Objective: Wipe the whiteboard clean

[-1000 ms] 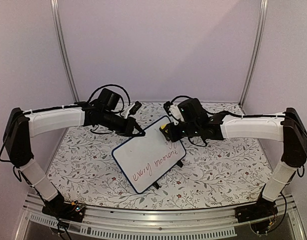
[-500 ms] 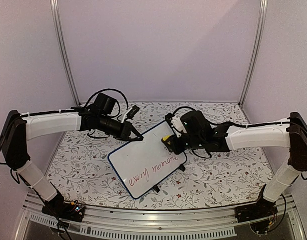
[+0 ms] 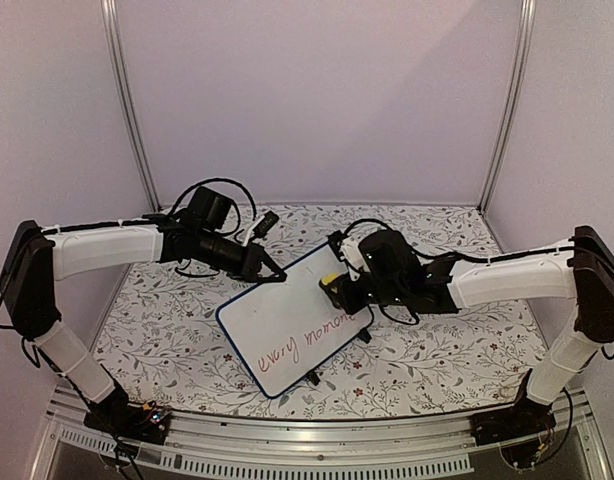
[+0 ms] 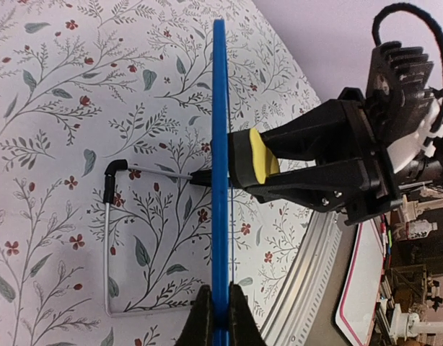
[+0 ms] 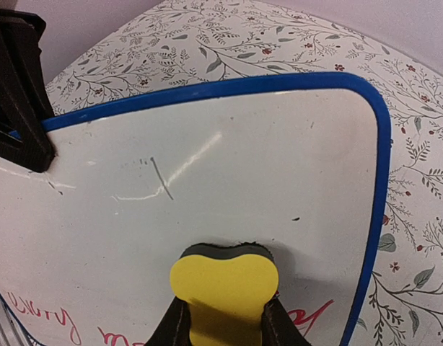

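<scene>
Right wrist view: your right gripper (image 5: 224, 321), clamped on the yellow eraser (image 5: 223, 281), sets its pad against the whiteboard (image 5: 207, 158), whose edge the left gripper (image 4: 220, 317) pinches shut; wiping looks unfinished, so next sweep back over the red words (image 5: 59, 324) flanking its fingers.

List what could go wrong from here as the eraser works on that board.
1. The left gripper pinches the whiteboard only near its blue edge. Pressure from the eraser could pivot the board or slip it out of the pinch.
2. The right gripper holds the eraser near one end of the red writing, so a short stroke may leave most of the words.
3. Its fingers flank the eraser closely, and tilting might scrape the surface.
</scene>
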You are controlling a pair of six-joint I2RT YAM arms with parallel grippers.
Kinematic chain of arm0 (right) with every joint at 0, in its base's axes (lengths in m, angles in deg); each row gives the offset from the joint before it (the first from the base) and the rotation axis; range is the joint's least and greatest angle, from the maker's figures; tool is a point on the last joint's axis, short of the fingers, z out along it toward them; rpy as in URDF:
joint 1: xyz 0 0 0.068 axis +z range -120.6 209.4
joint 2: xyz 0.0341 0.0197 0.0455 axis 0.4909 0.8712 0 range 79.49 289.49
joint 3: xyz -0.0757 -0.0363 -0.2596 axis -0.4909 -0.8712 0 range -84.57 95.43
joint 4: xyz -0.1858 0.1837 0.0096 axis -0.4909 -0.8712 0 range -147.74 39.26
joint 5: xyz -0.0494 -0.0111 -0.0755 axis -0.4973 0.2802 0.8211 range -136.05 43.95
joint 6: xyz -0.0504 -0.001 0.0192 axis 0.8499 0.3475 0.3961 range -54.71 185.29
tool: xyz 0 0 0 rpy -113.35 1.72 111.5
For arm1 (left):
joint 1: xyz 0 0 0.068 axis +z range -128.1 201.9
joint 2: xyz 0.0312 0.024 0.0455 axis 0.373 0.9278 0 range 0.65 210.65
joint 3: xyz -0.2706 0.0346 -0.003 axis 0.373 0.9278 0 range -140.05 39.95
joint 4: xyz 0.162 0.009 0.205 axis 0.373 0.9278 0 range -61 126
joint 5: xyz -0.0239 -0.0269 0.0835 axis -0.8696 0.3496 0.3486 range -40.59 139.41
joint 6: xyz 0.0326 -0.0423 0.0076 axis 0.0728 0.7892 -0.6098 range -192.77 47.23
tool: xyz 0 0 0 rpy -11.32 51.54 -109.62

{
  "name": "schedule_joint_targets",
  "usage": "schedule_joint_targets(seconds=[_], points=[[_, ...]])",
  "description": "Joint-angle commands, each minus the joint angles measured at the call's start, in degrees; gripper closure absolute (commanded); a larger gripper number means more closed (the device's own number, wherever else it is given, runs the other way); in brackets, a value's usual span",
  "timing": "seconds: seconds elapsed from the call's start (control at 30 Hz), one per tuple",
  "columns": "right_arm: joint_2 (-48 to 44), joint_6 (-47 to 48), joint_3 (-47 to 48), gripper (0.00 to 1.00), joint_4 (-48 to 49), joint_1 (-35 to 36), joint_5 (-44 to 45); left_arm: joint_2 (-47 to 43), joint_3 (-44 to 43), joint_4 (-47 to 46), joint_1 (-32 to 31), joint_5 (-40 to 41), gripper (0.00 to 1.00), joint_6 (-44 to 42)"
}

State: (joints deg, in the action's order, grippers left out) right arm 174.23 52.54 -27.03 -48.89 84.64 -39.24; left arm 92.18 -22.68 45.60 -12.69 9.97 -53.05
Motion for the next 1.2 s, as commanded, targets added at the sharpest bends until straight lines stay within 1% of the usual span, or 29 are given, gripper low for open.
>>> schedule_joint_targets(seconds=[0.0, 0.2, 0.73, 1.17], points=[[1.6, -1.8, -2.5, 0.81, -0.7, 0.5, 1.1, 0.4, 0.5, -2.3, 0.0, -2.1, 1.0, -1.3], [1.5, -2.5, -3.6, 0.82, -1.6, 0.9, 1.2, 0.0, 0.6, -2.3, 0.0, -1.7, 1.0, -1.4], [1.8, -5.5, -8.5, 0.82, -0.2, 1.5, 0.6, -0.8, 0.8, -2.4, -0.1, -1.5, 1.0, -1.5], [-1.0, -7.6, -12.7, 0.82, 0.5, 1.7, 1.1, -0.5, 0.9, -2.5, -0.1, -1.8, 1.0, -1.5]])
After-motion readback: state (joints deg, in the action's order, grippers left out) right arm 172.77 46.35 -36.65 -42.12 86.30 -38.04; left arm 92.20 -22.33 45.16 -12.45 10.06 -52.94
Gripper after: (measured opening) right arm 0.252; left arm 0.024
